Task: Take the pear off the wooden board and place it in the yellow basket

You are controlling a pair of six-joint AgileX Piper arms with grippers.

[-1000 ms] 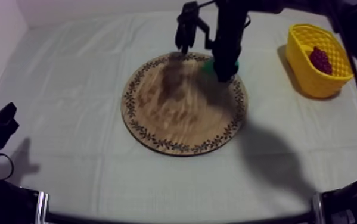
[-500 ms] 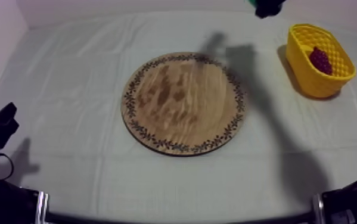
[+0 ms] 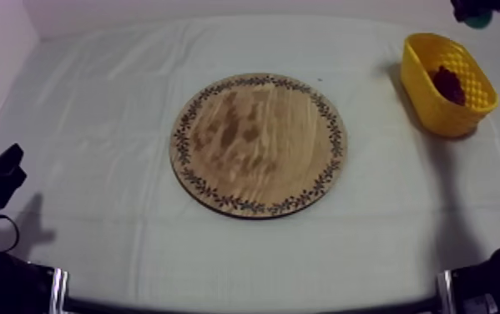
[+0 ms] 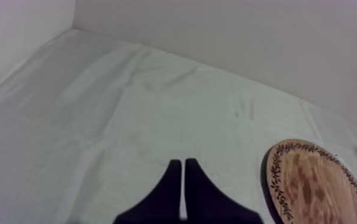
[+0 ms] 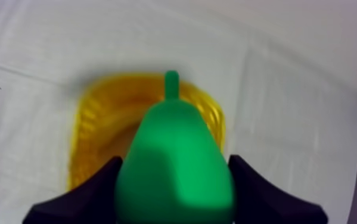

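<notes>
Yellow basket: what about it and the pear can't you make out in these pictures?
- Right wrist view: the pear, held between the fingers, covers most of the yellow basket's inside, so its contents cannot be told there.
- Top view: the picture's upper edge cuts off the pear, so its height over the basket is unclear.
- Top view: the basket's wall hides the lower part of the grapes.

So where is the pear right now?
The pear is in the air, clamped in the right gripper, over the yellow basket on the robot's right side and not yet inside it.
</notes>
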